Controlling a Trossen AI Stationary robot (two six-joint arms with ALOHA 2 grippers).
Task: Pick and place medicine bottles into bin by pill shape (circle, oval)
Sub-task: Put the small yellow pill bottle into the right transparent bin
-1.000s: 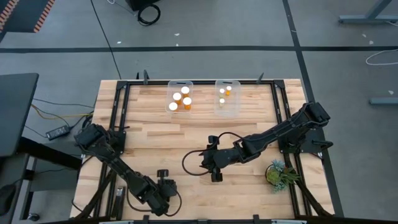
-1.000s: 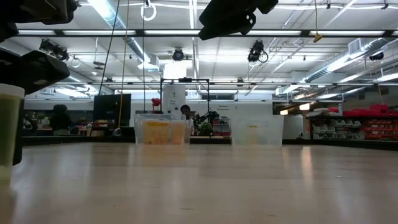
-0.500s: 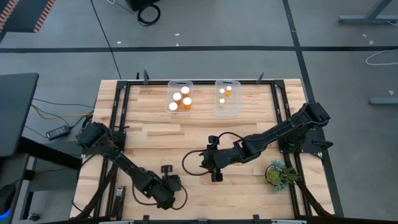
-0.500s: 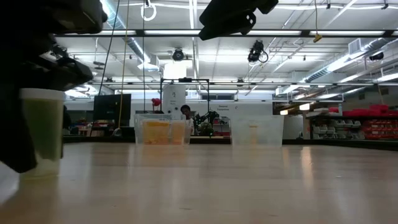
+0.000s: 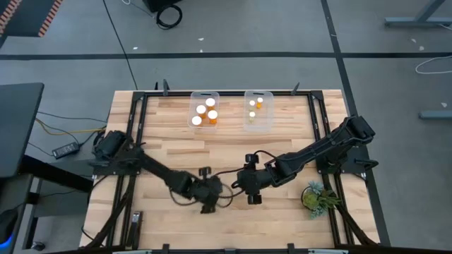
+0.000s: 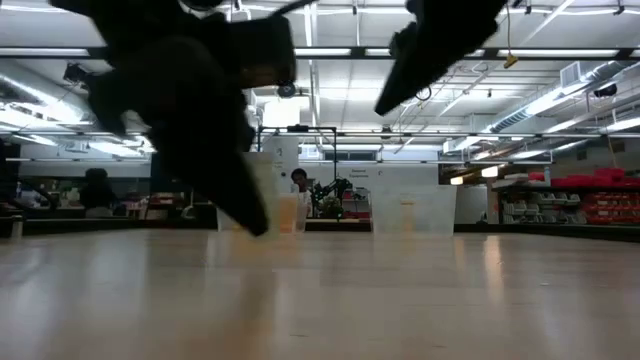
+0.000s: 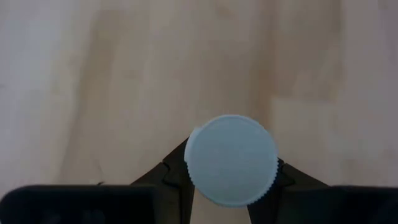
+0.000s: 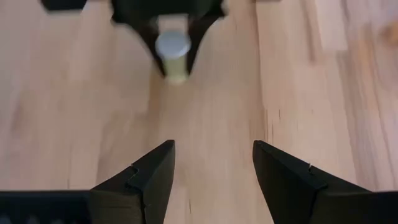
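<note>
My left gripper is shut on a medicine bottle with a round white cap and a pale translucent body, over the middle of the table. My right gripper is open and empty just right of it, pointing at the bottle; it shows in the high view. Several larger bottles stand in the left clear bin. Three small bottles stand in the right clear bin. In the low view the left gripper is a dark blur. My left gripper pinches the bottle between its two fingers, on opposite sides of the body just under the cap. The fingers come from above, pointing down. The bottle stands upright in the hold; I cannot tell whether its bottom is clear of the table.
Both clear bins stand side by side at the table's far edge. A small potted plant stands near the right edge, beside the right arm. A black frame runs around the table. Bare wood lies between the grippers and the bins.
My left gripper has carried the bottle from the table's near-left corner toward the right and the far edge, up to my right gripper; the bottle has stayed upright. My right gripper has shifted a little toward the right edge.
</note>
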